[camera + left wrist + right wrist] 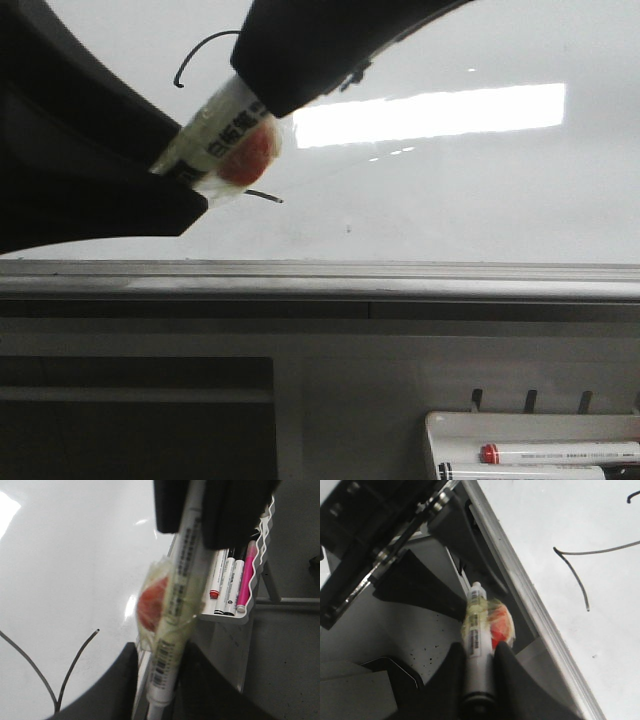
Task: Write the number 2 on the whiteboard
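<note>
A white marker [215,135], wrapped in clear tape with a red lump, hangs in front of the whiteboard [450,200]. Only my right gripper holds it. My left gripper [185,165] comes in from the lower left and is open around its tail end [161,692]. My right gripper [262,95] comes down from above and is shut on the other, dark end [480,680]. The tip is hidden. The number 2 [200,40] is a thin black line on the board behind the arms. Only its hooked top and the end of its base show; other strokes appear in the wrist views [75,665] [577,577].
A grey metal rail [400,280] runs along the board's lower edge. Below it, at the lower right, a small white tray [440,425] holds spare markers [230,585], one of them pink. A bright rectangular light reflects on the board.
</note>
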Tool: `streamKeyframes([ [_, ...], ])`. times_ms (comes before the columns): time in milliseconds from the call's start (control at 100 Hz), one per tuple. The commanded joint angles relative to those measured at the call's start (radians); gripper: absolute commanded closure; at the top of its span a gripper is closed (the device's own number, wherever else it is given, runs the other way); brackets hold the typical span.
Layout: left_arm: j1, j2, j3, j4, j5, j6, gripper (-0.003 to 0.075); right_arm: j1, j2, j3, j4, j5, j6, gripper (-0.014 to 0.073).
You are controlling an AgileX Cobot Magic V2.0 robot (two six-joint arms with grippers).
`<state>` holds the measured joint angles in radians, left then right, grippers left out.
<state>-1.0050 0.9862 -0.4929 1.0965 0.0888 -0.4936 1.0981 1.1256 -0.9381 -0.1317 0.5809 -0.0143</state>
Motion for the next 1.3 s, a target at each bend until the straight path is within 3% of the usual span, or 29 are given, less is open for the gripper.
streamKeyframes([
  [0,-0.003,-0.008,-0.035,-0.007,-0.041,-0.015,0.071,0.0,-0.015,-0.036,-0.008,-0.064,-0.002,0.0664],
  [20,-0.003,-0.008,-0.035,-0.007,-0.043,-0.015,0.0744,0.0,-0.015,-0.036,-0.007,-0.066,-0.002,0.0664],
  [300,-0.003,-0.008,-0.035,-0.007,-0.043,-0.015,0.0741,0.0,-0.015,-0.036,-0.003,-0.11,-0.002,0.0633],
  [370,-0.003,-0.008,-0.035,-0.017,-0.043,-0.015,0.0741,0.0,-0.015,-0.036,-0.003,-0.116,-0.002,0.0496],
  [490,-0.003,-0.008,-0.039,-0.134,-0.024,-0.015,0.0741,-0.004,-0.015,-0.036,-0.029,-0.158,-0.002,0.0064],
  [560,-0.002,-0.008,-0.047,-0.203,0.01,-0.018,0.0741,-0.02,-0.015,-0.041,-0.065,-0.179,0.0,-0.007],
  [620,0.018,-0.008,-0.054,-0.233,0.032,-0.065,0.0741,-0.04,-0.019,-0.056,-0.07,-0.179,0.0,-0.0055],
  [750,0.137,-0.008,-0.065,-0.244,0.051,-0.326,0.0741,-0.08,-0.046,-0.098,-0.072,-0.184,0.0,-0.0003],
  [910,0.358,-0.006,-0.065,-0.244,-0.089,-0.518,0.0741,-0.124,-0.096,-0.106,-0.077,-0.205,0.0,0.0018],
  [1020,0.508,0.023,-0.065,-0.255,-0.257,-0.561,0.0741,-0.139,-0.116,-0.106,-0.075,-0.205,0.0,0.0018],
  [1100,0.584,0.065,-0.065,-0.292,-0.295,-0.563,0.0741,-0.139,-0.12,-0.106,-0.075,-0.207,0.0,0.0018],
  [1290,0.621,0.139,-0.065,-0.354,-0.297,-0.563,0.0741,-0.139,-0.12,-0.106,-0.068,-0.207,0.0,0.0018],
])
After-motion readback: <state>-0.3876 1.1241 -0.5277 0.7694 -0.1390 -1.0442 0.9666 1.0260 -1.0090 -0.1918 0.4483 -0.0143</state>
